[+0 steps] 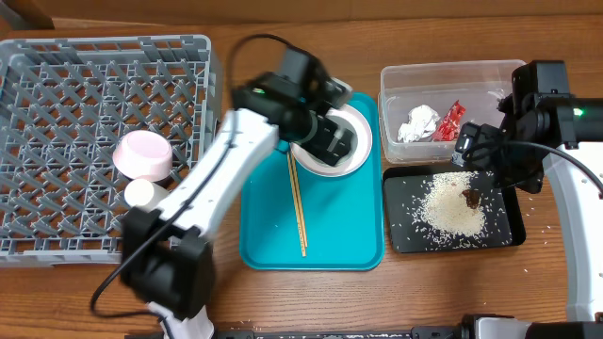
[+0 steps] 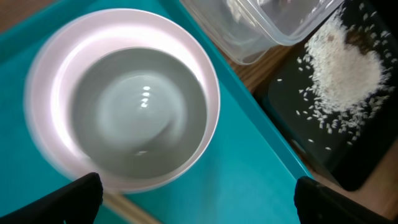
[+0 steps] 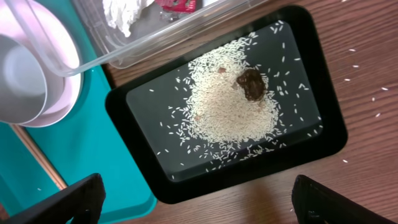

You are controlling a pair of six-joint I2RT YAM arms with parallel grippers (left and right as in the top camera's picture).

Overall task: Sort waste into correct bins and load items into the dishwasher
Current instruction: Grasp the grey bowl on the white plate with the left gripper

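**Bowl and plate at the far end of the teal tray, both claws spread and empty**

Pale bowl (image 2: 134, 109) sits inside the white plate (image 1: 360, 143) at the far end of the teal tray (image 1: 344, 231). The left gripper (image 2: 199, 202) hangs straight above them. Its two black fingertips show only at the bottom corners of the left wrist view, spread wide with nothing between them. The chopsticks (image 1: 298, 202) lie lengthwise on the teal tray, running from the plate toward its near end.

To the left of the teal tray stands the grey dish rack (image 1: 57, 94). It holds the pink-and-white bowl (image 1: 143, 155) and, just beside it, the white cup (image 1: 141, 193). To the right of the teal tray, at its far corner, is the clear tub (image 1: 443, 68) with the napkin (image 1: 419, 122) and the red wrapper (image 1: 450, 120) inside. The black tray (image 1: 398, 237) lies just beside the teal tray's right edge. It carries a heap of rice (image 3: 224, 102) with the brown scrap (image 3: 252, 84) on top. The right gripper (image 3: 199, 202) hovers over it, fingers wide apart and holding nothing. A few grains are scattered on the table (image 3: 373, 155) beyond the black tray.

From overhead the left arm covers most of the bowl and plate. In the left wrist view the bowl's left edge is blurred. The tub is cut off in both wrist views, and only a sliver of the wrapper shows from the right wrist.
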